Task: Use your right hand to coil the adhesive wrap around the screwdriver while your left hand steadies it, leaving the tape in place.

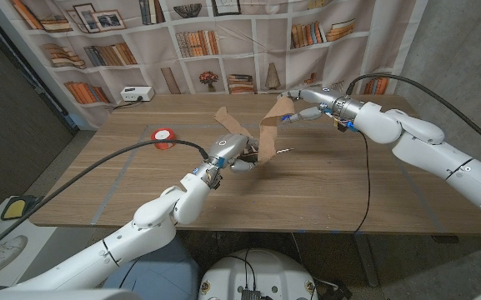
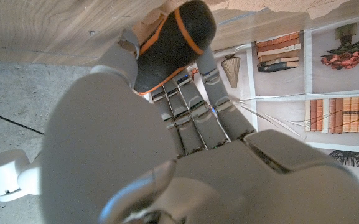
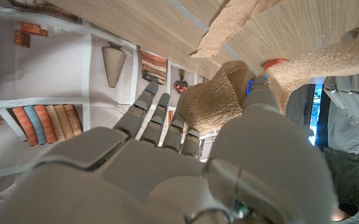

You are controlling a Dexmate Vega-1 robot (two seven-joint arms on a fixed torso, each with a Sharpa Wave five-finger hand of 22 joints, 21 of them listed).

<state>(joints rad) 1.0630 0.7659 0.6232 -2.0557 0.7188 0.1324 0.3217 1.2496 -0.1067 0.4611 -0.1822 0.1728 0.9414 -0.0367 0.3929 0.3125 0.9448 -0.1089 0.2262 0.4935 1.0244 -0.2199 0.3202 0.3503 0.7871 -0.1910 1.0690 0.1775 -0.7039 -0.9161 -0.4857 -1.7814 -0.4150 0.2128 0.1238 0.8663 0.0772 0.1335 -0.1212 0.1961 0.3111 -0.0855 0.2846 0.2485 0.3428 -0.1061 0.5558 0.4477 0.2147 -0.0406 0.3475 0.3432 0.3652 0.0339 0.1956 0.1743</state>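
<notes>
The left hand (image 1: 230,152) sits near the middle of the bench (image 1: 140,179), its fingers curled around the screwdriver (image 1: 267,153). In the left wrist view the black handle with orange trim (image 2: 173,43) stands out past the fingers (image 2: 191,112), which close against it. In the head view the thin metal shaft pokes out of the hand toward three o'clock, just above the wood.

The tan adhesive wrap (image 1: 269,127) rises from the screwdriver toward one o'clock, up to the right hand (image 1: 313,107), which hangs over the far right part of the bench. A second loose tail of the wrap trails from the left hand toward eleven o'clock and ends in a bent tip. In the right wrist view the right hand (image 3: 185,149) pinches a bunched fold of the wrap (image 3: 213,102) between thumb and fingers, with further lengths of it running off across the wood.

A red roll of tape (image 1: 165,137) lies on the bench at nine o'clock from the left hand, well apart from it. A white box (image 1: 136,94) stands at the far left edge. Behind the bench hangs a backdrop printed with bookshelves (image 1: 223,42). Black cables run along both arms.
</notes>
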